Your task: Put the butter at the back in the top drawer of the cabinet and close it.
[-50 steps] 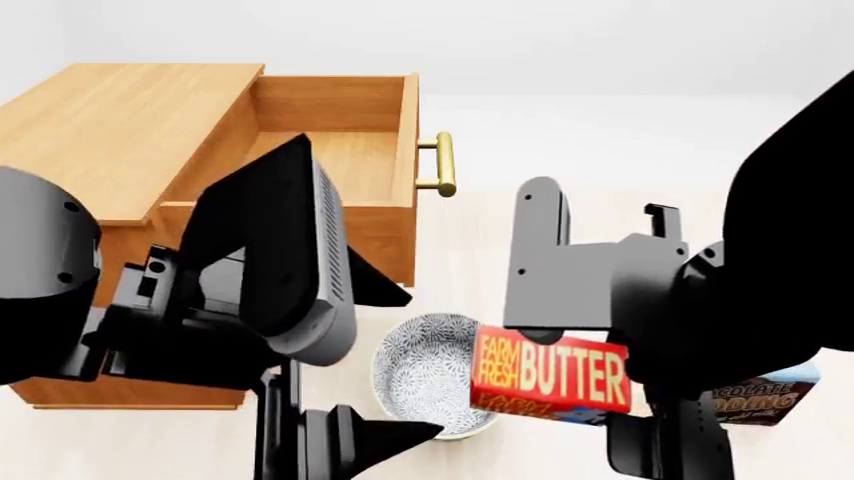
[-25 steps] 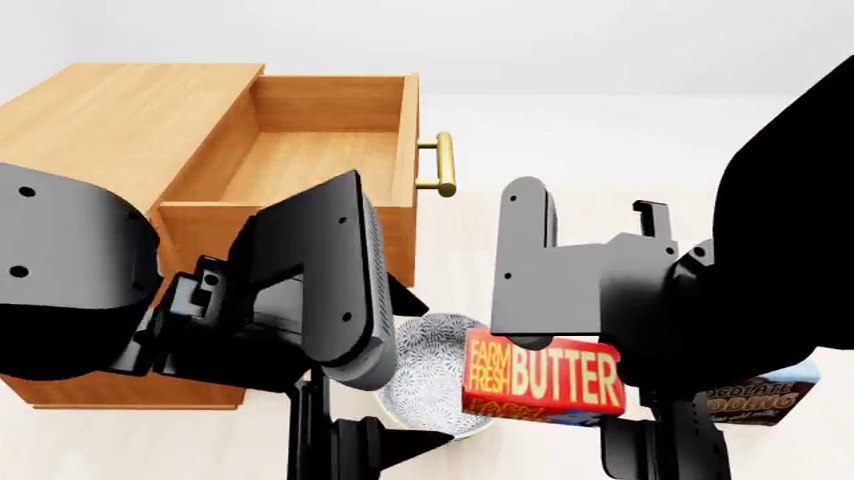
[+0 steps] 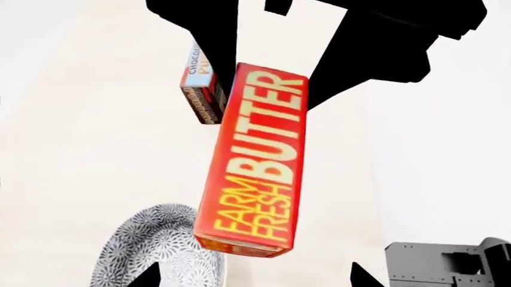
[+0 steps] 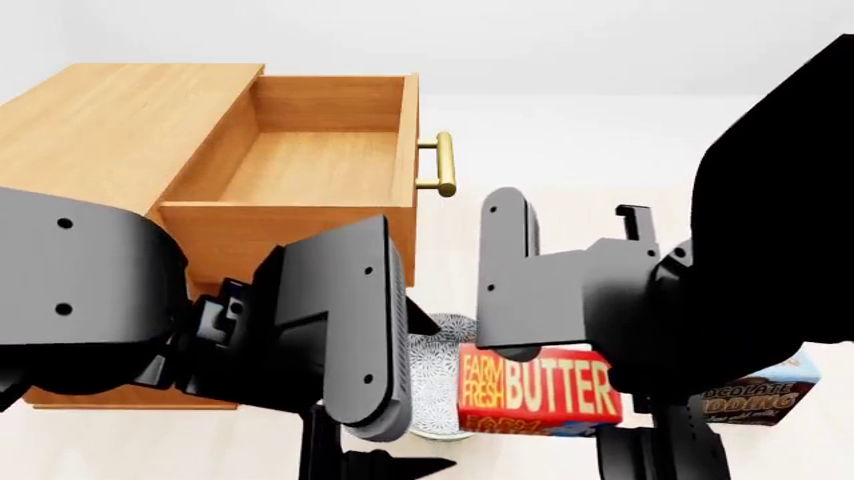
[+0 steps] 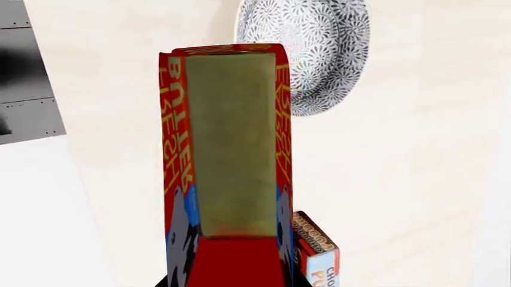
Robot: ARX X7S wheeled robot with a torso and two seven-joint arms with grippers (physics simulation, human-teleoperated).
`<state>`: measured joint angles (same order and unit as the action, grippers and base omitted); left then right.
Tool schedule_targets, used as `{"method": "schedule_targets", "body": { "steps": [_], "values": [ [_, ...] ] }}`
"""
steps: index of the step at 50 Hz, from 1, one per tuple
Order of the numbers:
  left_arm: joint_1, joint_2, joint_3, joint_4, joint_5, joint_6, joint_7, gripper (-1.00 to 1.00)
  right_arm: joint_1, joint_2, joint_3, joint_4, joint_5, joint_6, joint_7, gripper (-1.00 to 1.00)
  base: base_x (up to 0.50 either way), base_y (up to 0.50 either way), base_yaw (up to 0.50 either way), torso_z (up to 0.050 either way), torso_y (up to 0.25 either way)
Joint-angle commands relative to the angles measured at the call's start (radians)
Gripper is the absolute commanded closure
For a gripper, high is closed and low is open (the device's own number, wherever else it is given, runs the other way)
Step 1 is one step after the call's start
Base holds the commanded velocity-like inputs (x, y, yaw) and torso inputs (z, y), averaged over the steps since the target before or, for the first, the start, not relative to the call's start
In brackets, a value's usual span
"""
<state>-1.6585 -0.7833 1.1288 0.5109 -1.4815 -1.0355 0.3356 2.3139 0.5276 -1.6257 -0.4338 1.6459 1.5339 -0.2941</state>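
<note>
The butter [image 4: 541, 392] is being held off the surface [image 4: 561, 160] by the right gripper [image 4: 627, 330], whose jaws are being kept closed on one end of the box, near the front edge. The top drawer [image 4: 320, 150] of the cabinet [image 4: 120, 120] is being left pulled open at the surface's left side, and nothing is being seen inside it. So the pick-up is being judged done; the carry to the drawer, the release and the closing are being judged as left.

The left gripper [image 4: 360, 465] is being kept low at the front edge; whether its jaws are wide or narrow cannot be told.

Being counted: one butter box, one chocolate pudding box [image 4: 761, 395], one patterned bowl [image 5: 307, 51], one cabinet, one drawer in view.
</note>
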Motion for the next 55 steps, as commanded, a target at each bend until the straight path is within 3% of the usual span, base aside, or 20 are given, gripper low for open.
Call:
{"method": "schedule_targets", "body": {
  "steps": [1,55],
  "values": [
    [-0.002,0.006,-0.006,0.020,0.013,0.012,0.004,-1.00,0.011,-0.015,0.006,0.005,-0.039,-0.004,-0.007,1.00,0.00,0.00,0.00,0.000,0.000],
    [0.008,0.048,0.006,0.010,0.022,0.027,0.017,-1.00,0.030,-0.024,0.053,-0.001,0.020,0.020,0.030,1.00,0.00,0.00,0.00,0.001,0.001]
  ]
}}
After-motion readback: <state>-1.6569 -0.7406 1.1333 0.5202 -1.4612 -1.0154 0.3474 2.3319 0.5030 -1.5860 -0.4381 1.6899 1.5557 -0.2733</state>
